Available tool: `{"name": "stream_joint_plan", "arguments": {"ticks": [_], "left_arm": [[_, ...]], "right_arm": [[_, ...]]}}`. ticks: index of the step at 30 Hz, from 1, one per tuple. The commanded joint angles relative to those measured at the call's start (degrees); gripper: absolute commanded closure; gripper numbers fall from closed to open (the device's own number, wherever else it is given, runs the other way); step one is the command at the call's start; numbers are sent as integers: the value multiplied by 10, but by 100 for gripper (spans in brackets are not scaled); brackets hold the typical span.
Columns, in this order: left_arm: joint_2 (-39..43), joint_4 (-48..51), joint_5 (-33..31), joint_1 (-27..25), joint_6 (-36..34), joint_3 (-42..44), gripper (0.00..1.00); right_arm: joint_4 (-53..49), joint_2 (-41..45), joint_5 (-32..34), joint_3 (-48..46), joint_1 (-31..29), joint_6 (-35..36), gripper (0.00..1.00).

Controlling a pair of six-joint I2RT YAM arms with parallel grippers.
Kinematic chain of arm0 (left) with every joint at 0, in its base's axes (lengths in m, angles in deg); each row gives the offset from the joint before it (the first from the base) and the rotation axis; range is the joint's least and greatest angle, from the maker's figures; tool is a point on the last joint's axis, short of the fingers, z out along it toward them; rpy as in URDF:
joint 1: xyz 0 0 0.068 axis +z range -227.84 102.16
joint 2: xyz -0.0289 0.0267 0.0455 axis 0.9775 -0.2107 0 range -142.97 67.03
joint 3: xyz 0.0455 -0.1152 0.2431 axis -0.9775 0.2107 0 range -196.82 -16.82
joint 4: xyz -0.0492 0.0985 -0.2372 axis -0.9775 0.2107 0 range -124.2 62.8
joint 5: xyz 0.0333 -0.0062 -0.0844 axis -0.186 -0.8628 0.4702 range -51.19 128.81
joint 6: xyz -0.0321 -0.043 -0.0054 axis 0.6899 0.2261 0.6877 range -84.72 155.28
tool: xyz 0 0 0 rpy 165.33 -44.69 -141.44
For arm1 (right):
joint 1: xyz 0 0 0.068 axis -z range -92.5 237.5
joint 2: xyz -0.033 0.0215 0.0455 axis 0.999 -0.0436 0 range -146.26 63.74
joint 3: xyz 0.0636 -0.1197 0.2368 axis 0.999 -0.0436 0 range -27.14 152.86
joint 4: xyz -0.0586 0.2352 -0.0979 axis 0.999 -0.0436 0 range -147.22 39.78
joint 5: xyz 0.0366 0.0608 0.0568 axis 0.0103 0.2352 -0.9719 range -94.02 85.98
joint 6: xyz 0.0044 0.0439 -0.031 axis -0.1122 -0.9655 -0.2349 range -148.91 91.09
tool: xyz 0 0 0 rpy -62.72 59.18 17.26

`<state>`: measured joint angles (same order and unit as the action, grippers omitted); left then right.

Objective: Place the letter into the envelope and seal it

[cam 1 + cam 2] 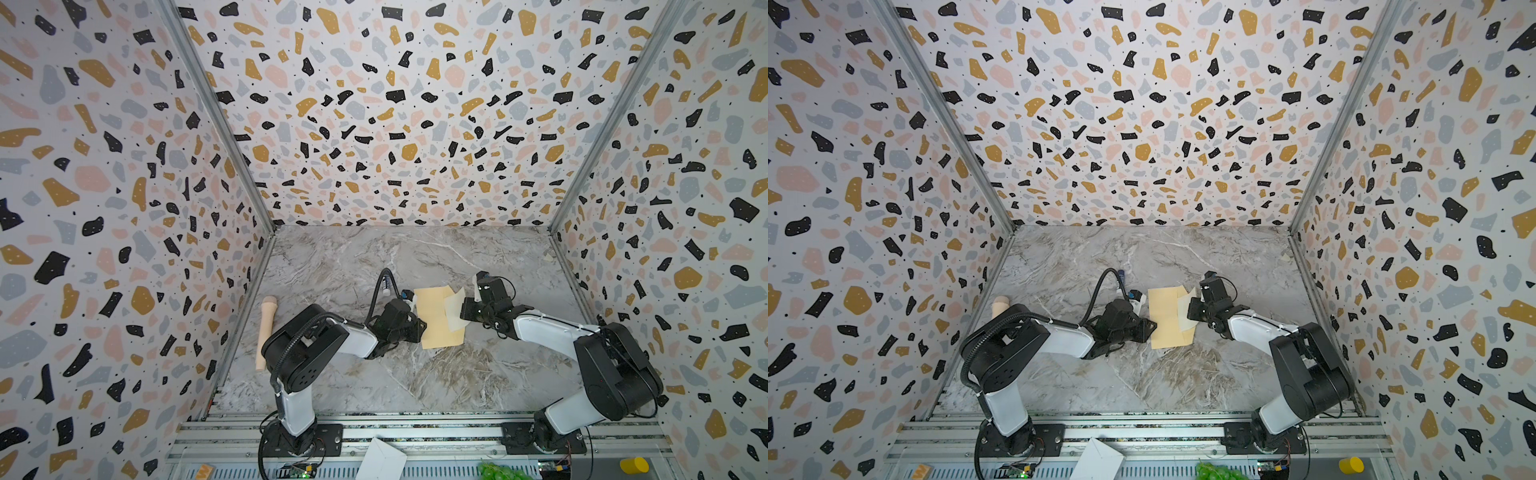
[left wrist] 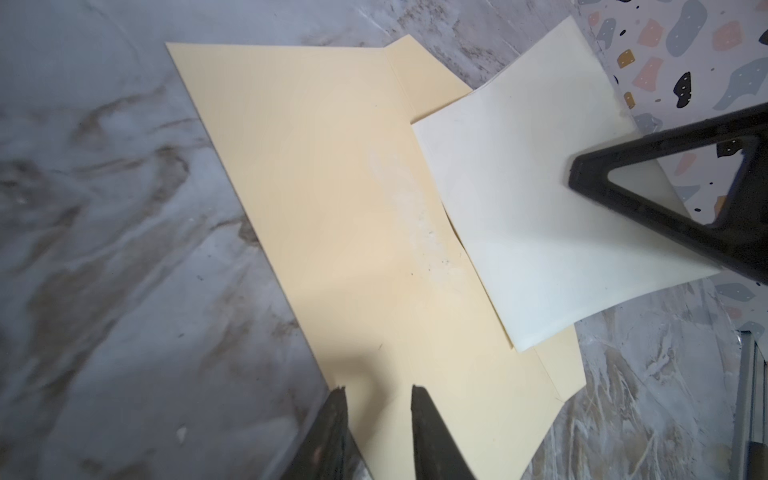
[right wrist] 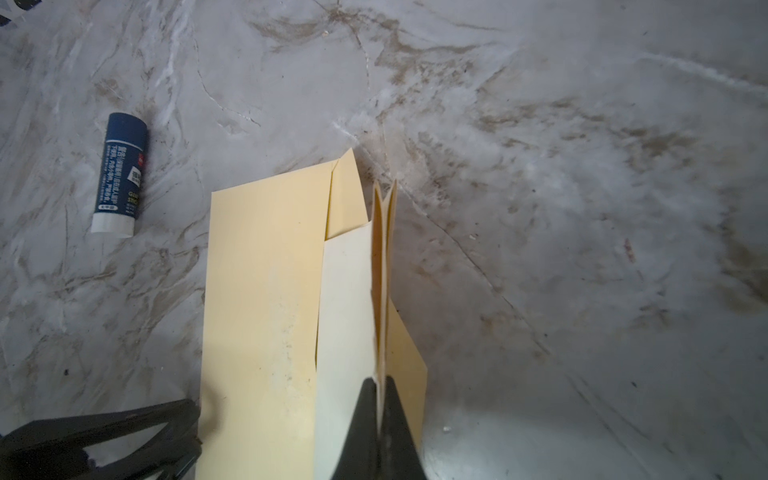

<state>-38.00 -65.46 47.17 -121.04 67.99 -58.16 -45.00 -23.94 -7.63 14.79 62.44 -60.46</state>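
Since the letter [image 2: 540, 232] looks thin, light and floppy, the right fingers [image 3: 368, 403] clench its outer edge, its free edge resting on the envelope [image 1: 432, 320]. The envelope lies flat on the table [image 1: 374, 374], long axis running front to back, flap side toward the right arm. The left fingers [image 2: 422, 415] hover slightly parted over its rim.

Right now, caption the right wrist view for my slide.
Right gripper pinches the folded letter over the envelope; glue stick lies apart.
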Motion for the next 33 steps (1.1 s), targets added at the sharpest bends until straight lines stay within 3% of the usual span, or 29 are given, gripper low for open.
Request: {"name": "stream_joint_plan", "arguments": {"ticks": [1,10,21,33], "left_arm": [[-22,28,-19,-3,-18,-8,71],[-31,45,-34,-3,-32,-15,72],[-47,55,-41,-3,-42,-25,73],[-55,53,-40,-3,-41,-25,73]], "right_arm": [[22,-2,-15,-6,3,32,100],[37,9,-37,-6,15,87,100],[-34,-4,-36,67,16,201,100],[-4,-37,-37,43,22,157,100]]}}
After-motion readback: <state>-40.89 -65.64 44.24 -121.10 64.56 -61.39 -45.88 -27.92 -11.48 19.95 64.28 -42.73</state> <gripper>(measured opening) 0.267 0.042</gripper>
